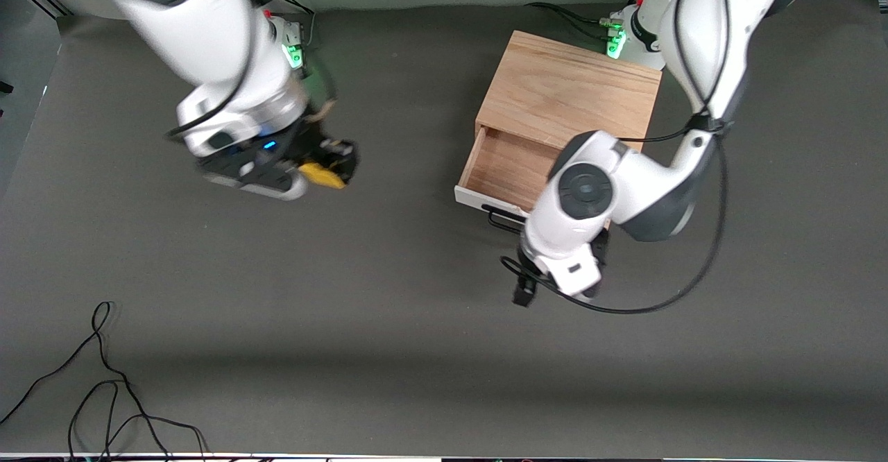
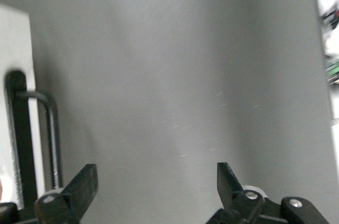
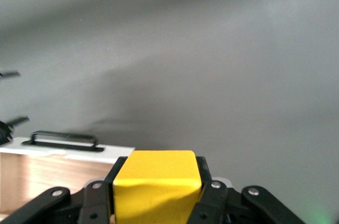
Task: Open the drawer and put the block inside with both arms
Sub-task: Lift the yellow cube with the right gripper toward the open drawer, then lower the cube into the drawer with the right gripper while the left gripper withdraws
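Observation:
The drawer (image 1: pixel 506 167) stands pulled out of its light wooden box (image 1: pixel 565 94), its wood interior showing. Its white front and black handle (image 1: pixel 501 218) face the front camera. My left gripper (image 1: pixel 525 288) hangs open over the table just in front of the handle, holding nothing. The left wrist view shows its spread fingers (image 2: pixel 83 184) beside the handle (image 2: pixel 32 128). Toward the right arm's end of the table, my right gripper (image 1: pixel 333 167) is up in the air, shut on the yellow block (image 1: pixel 322 174). In the right wrist view the block (image 3: pixel 156 192) fills the jaws, with the drawer (image 3: pixel 47 176) farther off.
Loose black cables (image 1: pixel 104 379) lie near the table's front edge toward the right arm's end. The left arm's own cable (image 1: pixel 659 302) loops over the table beside the drawer. Dark grey table (image 1: pixel 416 323) spreads between the two arms.

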`<state>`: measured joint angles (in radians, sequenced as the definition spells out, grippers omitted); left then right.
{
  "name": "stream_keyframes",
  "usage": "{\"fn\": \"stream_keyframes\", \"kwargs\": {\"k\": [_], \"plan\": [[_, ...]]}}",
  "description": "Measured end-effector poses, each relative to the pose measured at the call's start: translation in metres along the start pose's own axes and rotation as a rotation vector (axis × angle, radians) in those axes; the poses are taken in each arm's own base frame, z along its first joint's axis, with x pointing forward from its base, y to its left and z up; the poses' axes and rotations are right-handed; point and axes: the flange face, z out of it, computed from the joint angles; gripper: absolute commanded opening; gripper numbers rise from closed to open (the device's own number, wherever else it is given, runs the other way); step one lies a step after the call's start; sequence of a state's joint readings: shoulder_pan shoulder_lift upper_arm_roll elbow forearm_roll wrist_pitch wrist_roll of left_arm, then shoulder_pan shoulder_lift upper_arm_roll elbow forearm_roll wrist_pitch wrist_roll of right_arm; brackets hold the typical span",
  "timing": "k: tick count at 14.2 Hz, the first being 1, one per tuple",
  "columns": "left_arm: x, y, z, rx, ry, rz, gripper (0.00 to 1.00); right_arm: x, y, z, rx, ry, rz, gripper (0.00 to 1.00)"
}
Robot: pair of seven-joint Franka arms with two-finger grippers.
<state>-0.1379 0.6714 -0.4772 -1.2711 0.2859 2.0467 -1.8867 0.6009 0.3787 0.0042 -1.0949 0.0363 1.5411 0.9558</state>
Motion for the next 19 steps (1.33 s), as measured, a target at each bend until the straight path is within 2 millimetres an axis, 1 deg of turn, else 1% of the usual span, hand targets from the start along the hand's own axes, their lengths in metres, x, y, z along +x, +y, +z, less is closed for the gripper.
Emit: {"fn": "stream_keyframes", "kwargs": {"k": [1,3,5,6,8,9,11,13,14,15,16,17,19], "plan": [[0.022,0.006,-0.02,-0.018,0.01,0.003,1.0,-0.018,-0.017,0.004,0.012,0.004,0.013,0.0],[0.069,0.007,-0.055,-0.006,0.022,0.045,1.0,-0.047,-0.05,0.02,0.042,0.015,0.042,0.0],[0.12,0.0,-0.085,0.025,-0.004,0.106,1.0,-0.073,-0.084,0.047,0.08,0.024,0.06,0.0],[0.148,-0.006,-0.099,0.047,-0.019,0.14,1.0,-0.085,-0.1,0.065,0.089,0.025,0.056,0.0],[0.205,-0.022,-0.121,0.095,-0.048,0.224,1.0,-0.11,-0.129,0.107,0.09,0.026,0.028,0.0],[0.232,-0.031,-0.131,0.113,-0.067,0.27,1.0,-0.121,-0.139,0.127,0.081,0.027,0.015,0.0],[0.282,-0.054,-0.15,0.145,-0.113,0.376,1.0,-0.139,-0.153,0.16,0.059,0.022,0.007,0.0],[0.324,-0.08,-0.172,0.172,-0.146,0.507,1.0,-0.149,-0.161,0.188,0.036,0.014,0.009,0.0],[0.34,-0.091,-0.183,0.181,-0.157,0.581,1.0,-0.151,-0.164,0.201,0.033,0.012,0.023,0.0],[0.35,-0.102,-0.194,0.184,-0.163,0.658,1.0,-0.154,-0.168,0.216,0.031,0.011,0.043,0.0],[0.355,-0.111,-0.203,0.185,-0.163,0.732,1.0,-0.158,-0.171,0.231,0.028,0.009,0.063,0.0],[0.355,-0.118,-0.209,0.188,-0.159,0.8,1.0,-0.162,-0.174,0.246,0.022,0.007,0.081,0.0],[0.344,-0.132,-0.221,0.203,-0.15,0.918,1.0,-0.172,-0.178,0.272,0.002,0.0,0.102,0.0]]}}
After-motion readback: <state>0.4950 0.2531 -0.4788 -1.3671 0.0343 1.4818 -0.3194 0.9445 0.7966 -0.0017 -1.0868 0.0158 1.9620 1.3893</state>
